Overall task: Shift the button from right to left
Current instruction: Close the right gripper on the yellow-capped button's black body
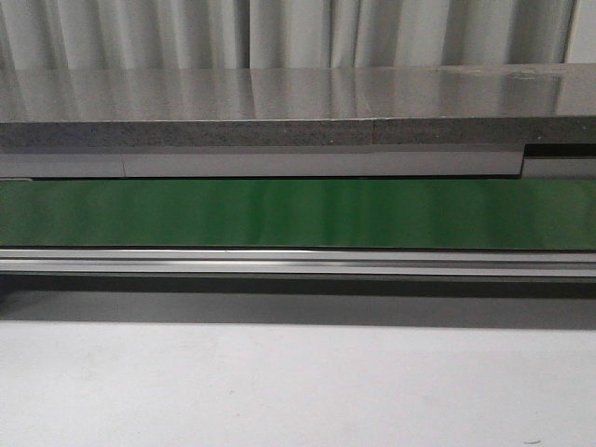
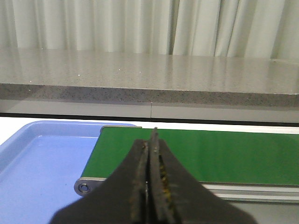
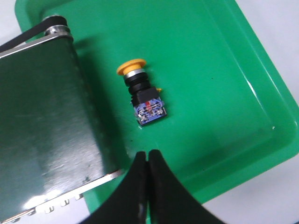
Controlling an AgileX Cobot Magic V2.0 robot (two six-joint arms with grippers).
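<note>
A green conveyor belt (image 1: 298, 213) runs between a blue tray (image 2: 37, 163) and a green tray (image 3: 210, 93).

A robotics lab or test cell: a green conveyor belt (image 1: 298, 212) crosses a white bench (image 1: 298, 386), with pale curtains (image 1: 279, 33) closing off the far side.

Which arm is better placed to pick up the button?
Right. Its gripper hangs just above the button lying in the green tray. The left gripper faces the belt and blue tray, no button there.
</note>
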